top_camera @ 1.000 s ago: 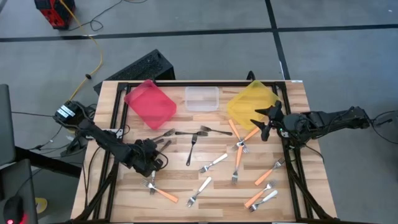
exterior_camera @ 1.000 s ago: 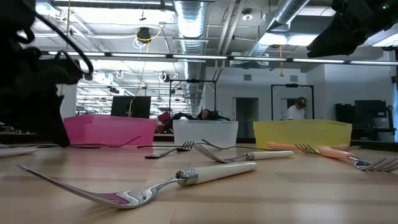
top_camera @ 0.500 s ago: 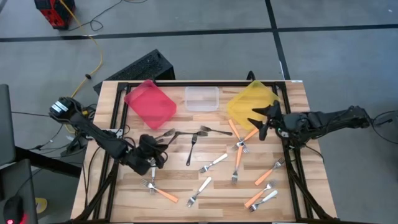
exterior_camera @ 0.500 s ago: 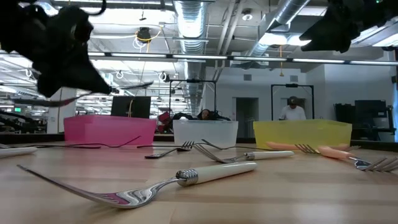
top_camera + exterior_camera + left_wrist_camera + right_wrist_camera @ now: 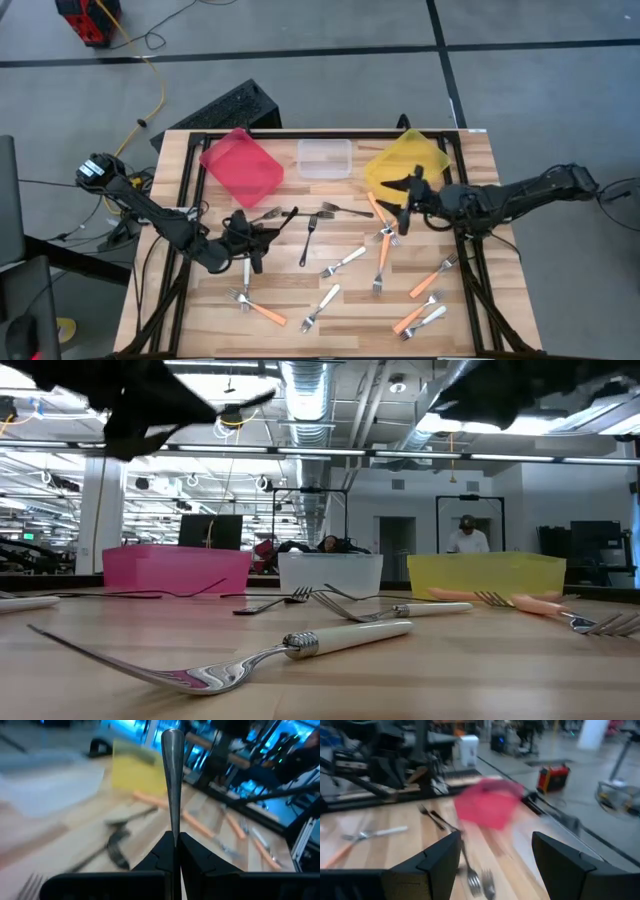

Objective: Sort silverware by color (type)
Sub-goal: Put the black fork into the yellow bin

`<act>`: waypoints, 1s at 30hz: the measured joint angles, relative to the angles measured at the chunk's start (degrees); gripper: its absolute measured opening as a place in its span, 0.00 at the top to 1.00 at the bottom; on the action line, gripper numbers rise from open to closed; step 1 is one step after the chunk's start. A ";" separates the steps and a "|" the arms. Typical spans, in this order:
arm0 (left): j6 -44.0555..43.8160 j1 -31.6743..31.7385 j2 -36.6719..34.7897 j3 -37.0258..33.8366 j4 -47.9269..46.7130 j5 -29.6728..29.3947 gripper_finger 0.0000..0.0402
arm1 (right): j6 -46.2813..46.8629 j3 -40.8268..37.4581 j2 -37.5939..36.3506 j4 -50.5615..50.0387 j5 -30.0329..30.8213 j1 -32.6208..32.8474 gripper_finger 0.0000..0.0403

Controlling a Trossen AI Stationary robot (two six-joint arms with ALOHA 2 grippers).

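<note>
Forks lie scattered over the wooden table (image 5: 330, 300): orange-handled ones (image 5: 428, 278), white ones (image 5: 345, 262) and dark ones (image 5: 308, 240). My left gripper (image 5: 258, 238) hangs over the table's left half, shut on a dark fork (image 5: 172, 775) that also shows high in the low view (image 5: 245, 404). My right gripper (image 5: 405, 192) stands open with nothing between its fingers (image 5: 430, 865), above the near edge of the yellow bin (image 5: 400, 160). My left gripper pinches the dark fork between its two fingers (image 5: 165, 852). The fork's slim shaft (image 5: 173, 820) sticks straight out past the fingertips, along the fingers, to a rounded end (image 5: 172, 735). The end between the fingers is hidden. The fork is lifted clear of the table, about level.
Three bins stand along the far edge: red (image 5: 241, 165), clear (image 5: 324, 158) and yellow. More dark forks (image 5: 335, 210) lie just in front of the clear bin. People and benches show in the room beyond the table.
My left gripper has risen from the table toward its far edge with the dark fork, tipping from pointing down to about level. The fork now hangs clear of the wood. My right gripper, still open, has gone toward the table's left over the yellow bin's near edge.
</note>
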 joint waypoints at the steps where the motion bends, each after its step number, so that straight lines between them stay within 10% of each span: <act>1: 3.02 0.07 0.00 0.00 2.34 -0.62 1.00 | -1.14 0.00 1.70 3.47 -0.22 0.00 0.33; 15: 34.09 12.97 0.00 0.02 27.66 21.41 1.00 | -3.54 0.37 28.81 47.58 -17.82 -4.21 0.33; 30: 38.37 25.75 3.02 0.05 31.74 39.70 1.00 | -6.30 16.16 44.20 50.11 -24.67 -6.54 0.33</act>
